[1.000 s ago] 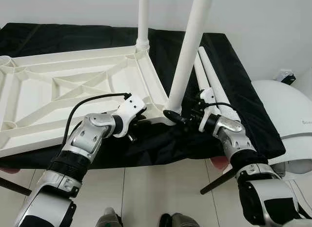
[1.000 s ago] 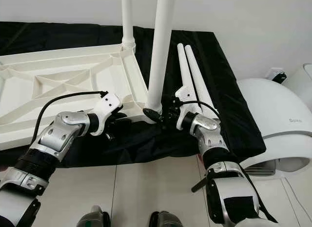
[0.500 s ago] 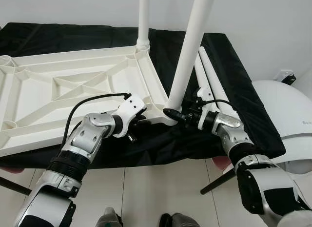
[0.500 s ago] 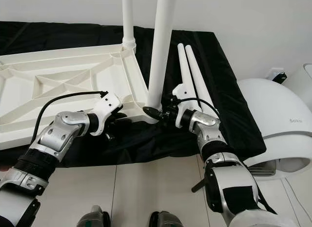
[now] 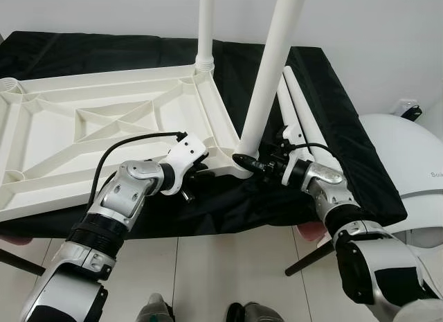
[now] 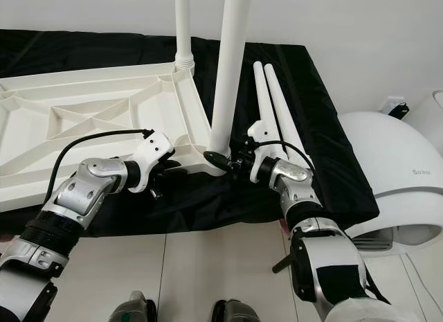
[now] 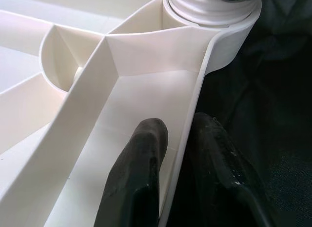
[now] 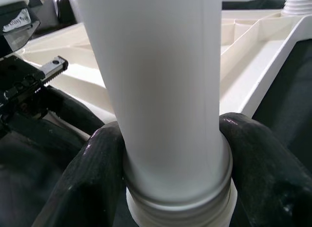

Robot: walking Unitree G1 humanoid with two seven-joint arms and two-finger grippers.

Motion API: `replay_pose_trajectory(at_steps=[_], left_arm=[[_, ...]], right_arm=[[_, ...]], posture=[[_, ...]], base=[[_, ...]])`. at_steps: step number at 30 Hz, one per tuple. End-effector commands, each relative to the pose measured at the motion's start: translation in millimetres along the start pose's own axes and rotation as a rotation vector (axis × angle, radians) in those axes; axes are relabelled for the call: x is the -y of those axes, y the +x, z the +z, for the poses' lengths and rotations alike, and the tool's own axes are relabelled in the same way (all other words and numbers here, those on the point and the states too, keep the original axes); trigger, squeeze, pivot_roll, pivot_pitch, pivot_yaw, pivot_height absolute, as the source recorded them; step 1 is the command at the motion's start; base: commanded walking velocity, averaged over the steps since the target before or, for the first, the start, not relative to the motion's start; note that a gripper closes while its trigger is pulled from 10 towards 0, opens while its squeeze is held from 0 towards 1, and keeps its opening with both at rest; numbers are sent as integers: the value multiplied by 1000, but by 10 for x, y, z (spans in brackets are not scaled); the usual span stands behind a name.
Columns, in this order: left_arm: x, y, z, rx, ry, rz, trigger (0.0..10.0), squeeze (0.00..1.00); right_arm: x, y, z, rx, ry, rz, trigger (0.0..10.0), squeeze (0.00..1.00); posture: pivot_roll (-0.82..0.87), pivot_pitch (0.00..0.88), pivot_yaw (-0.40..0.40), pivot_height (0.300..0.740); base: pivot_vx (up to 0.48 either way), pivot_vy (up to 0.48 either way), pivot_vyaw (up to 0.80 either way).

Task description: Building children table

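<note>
The white plastic tabletop (image 5: pixel 104 135) lies upside down on a surface draped in black cloth (image 5: pixel 346 149), ribbed underside facing up. Its near right corner sits at the cloth's front edge, between the two grippers.

Left gripper (image 7: pixel 178 154): positioned at the near rim of the tabletop, just left of the near right corner. The two black fingers (image 7: pixel 141 178) straddle the thin rim wall, one inside the tray-like recess and one outside over the cloth. The jaws are closed down to the thickness of that wall and clamp it.

Right gripper (image 8: pixel 170 158): positioned at the near right corner socket, reaching in from the right. Its fingers (image 8: pixel 87 173) wrap both sides of the base of the near leg (image 5: pixel 266 86), just above the threaded collar (image 8: pixel 180 207). The jaws are spread only as far as the leg's diameter and press against it on both sides.

The near leg, a white tube, stands nearly upright in the corner socket, leaning slightly to the right toward its top. A second leg (image 5: pixel 205 24) stands upright in the far right corner socket.

Two loose legs (image 5: pixel 297 114) lie side by side on the cloth, just right of the tabletop and behind the right gripper, running away from the robot.

A white rounded appliance (image 5: pixel 408 156) stands on the floor right of the draped surface, well apart from the grippers
</note>
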State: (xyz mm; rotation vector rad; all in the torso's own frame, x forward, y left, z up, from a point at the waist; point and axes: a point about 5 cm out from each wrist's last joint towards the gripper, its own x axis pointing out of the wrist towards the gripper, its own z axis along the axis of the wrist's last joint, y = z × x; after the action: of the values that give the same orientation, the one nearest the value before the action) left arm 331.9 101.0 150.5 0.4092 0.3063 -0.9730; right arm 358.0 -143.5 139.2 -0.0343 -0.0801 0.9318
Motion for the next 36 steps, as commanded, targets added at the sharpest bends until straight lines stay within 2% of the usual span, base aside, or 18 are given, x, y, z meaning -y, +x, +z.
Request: replay_pose_trajectory(at_steps=[1,6,13,16,21,25,28,29,36], left_arm=[[37,1,-3,0,-3,-40,10000,0],[45,-4,-13,-2,-6,-39,10000,0],[46,-6,-19,-4,-7,-39,10000,0],[48,-2,-23,-5,-8,-39,10000,0],[50,0,-23,-5,-9,-38,10000,0],[53,2,-28,-6,-11,-40,10000,0],[51,1,-26,-6,-11,-40,10000,0],[51,4,-23,-5,-12,-40,10000,0],[56,9,-25,-5,-11,-41,10000,0]], right_arm=[[11,-22,12,32,1,-26,0,0],[-21,-58,-53,59,-8,-136,0,0],[-90,-40,-41,114,-9,-210,0,0],[-114,3,-16,139,2,-344,0,0],[-138,27,-1,146,13,-428,0,0],[-254,61,-33,150,58,-548,0,0],[-335,84,-38,140,45,-588,0,0],[-457,135,-54,150,81,-622,0,0],[-618,175,-50,140,90,-731,0,0]], posture=[[29,62,-29,740],[30,69,-31,740],[25,75,-32,740],[22,74,-34,740],[22,74,-35,740],[21,76,-36,740],[22,77,-37,740],[21,76,-38,740],[20,75,-39,740]], base=[[0,0,0],[0,0,0],[0,0,0],[0,0,0],[0,0,0],[0,0,0],[0,0,0],[0,0,0],[0,0,0]])
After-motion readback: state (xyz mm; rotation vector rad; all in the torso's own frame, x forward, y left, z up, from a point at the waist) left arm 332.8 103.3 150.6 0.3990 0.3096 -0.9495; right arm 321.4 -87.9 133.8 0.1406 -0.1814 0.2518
